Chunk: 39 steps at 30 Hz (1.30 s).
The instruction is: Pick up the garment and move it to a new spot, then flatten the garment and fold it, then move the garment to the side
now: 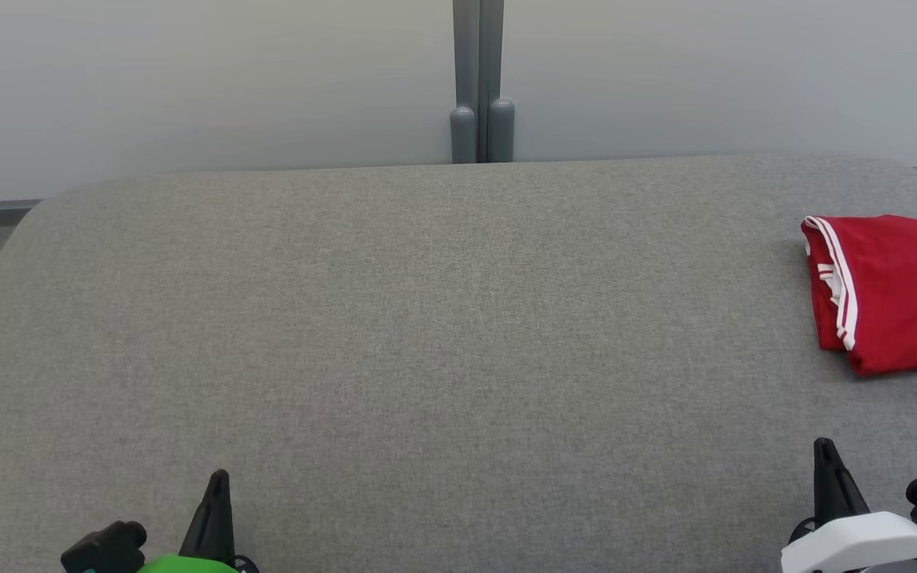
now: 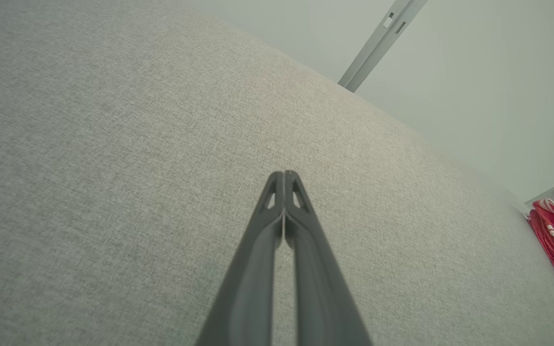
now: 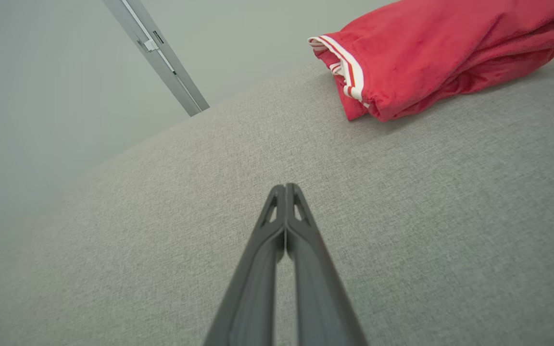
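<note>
Resting low in frame: left gripper [image 1: 219, 477] and right gripper [image 1: 824, 446], both pinched closed, empty. Garment [image 1: 896, 294] folded at frame's right edge, on table [image 1: 395, 318]. Risk: reaching in closed would shove cloth off; pinching one layer drags it crumpled.

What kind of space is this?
Probably a lab or test cell: gray fabric-covered table, plain pale partition panels joined by a metal post, one red garment lying near the table's right edge.

No legible text or labels anywhere.
</note>
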### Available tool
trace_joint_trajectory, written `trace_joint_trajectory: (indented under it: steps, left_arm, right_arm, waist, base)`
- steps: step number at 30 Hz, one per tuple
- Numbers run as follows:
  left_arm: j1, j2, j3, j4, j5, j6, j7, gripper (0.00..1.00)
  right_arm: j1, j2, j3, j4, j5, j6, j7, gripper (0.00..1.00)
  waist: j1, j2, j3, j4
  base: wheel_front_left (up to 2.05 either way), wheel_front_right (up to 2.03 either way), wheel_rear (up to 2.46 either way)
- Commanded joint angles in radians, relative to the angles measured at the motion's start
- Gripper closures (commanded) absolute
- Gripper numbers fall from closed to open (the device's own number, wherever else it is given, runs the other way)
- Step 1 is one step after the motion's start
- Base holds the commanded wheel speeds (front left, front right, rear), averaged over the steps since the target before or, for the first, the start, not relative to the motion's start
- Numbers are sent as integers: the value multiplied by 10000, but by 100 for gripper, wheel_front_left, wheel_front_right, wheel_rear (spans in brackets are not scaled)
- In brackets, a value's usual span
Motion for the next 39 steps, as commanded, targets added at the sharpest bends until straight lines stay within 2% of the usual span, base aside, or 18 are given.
trace_joint_trajectory:
  steps: [1, 21, 39]
  left_arm:
    - [-341, 34, 96, -191, -363, -6, 62, 100]
    - [-690, 4, 459, -495, -3138, -12, 804, 100]
    - [-931, -20, 716, -699, -5099, -17, 1325, 100]
  right_arm:
    - [-283, -84, 10, -182, 399, -4, 81, 100]
    - [-670, -122, 128, -277, 3589, -7, 814, 100]
    - [-941, -151, 211, -336, 5825, -8, 1330, 100]
  waist:
    - [0, 0, 3, -6]
    - [0, 0, 56, -112]
    - [0, 0, 101, -203]
  base:
    - [0, 0, 0]
    - [0, 0, 0]
    - [0, 0, 0]
